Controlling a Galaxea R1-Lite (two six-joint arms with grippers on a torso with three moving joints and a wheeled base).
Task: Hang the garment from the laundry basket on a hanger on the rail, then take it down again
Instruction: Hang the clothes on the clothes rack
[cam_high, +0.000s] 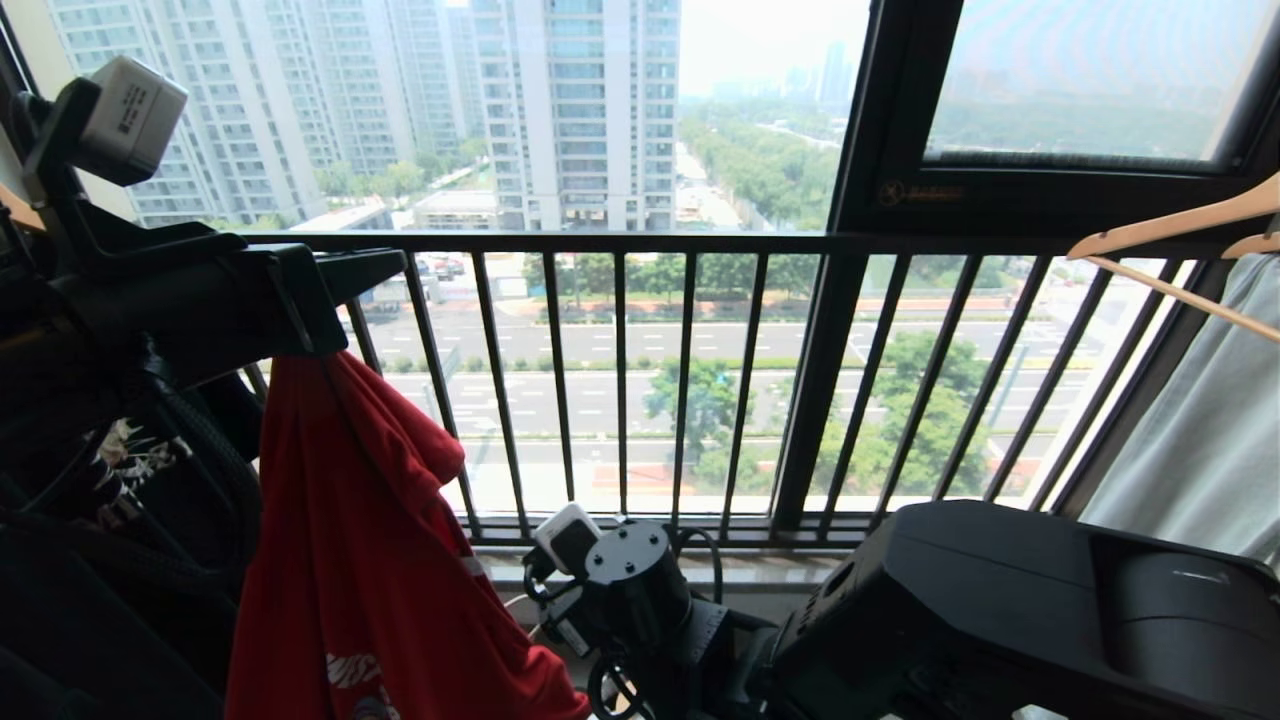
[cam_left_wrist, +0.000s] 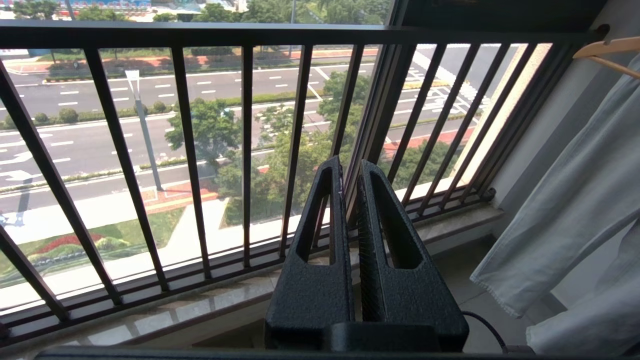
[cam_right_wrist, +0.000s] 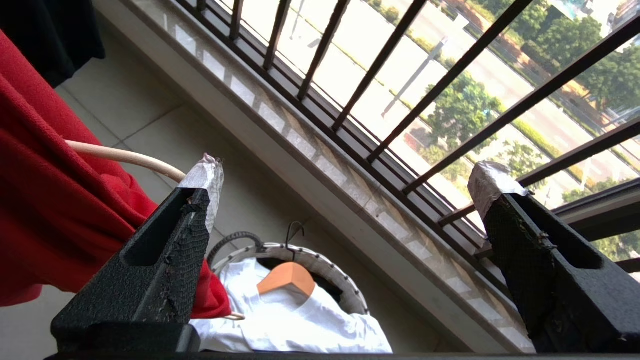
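The red garment (cam_high: 360, 540) hangs in the air at the left of the head view, right under my left gripper (cam_left_wrist: 350, 162). That gripper is shut, and the red cloth runs up to it. In the right wrist view a pale bar of the hanger (cam_right_wrist: 125, 156) sticks out of the red garment (cam_right_wrist: 55, 200). My right gripper (cam_right_wrist: 350, 180) is open, low beside the garment's lower part, with nothing between its taped fingertips (cam_right_wrist: 206, 175). The laundry basket (cam_right_wrist: 325, 272) stands on the floor below it. The rail is out of view.
A white shirt (cam_right_wrist: 295, 320) on a wooden hanger (cam_right_wrist: 287, 277) lies in the basket. The black barred window railing (cam_high: 620, 240) stands close ahead. A black printed T-shirt (cam_high: 130, 460) hangs at the left. Pale grey cloth (cam_high: 1200, 430) hangs on wooden hangers (cam_high: 1180, 225) at the right.
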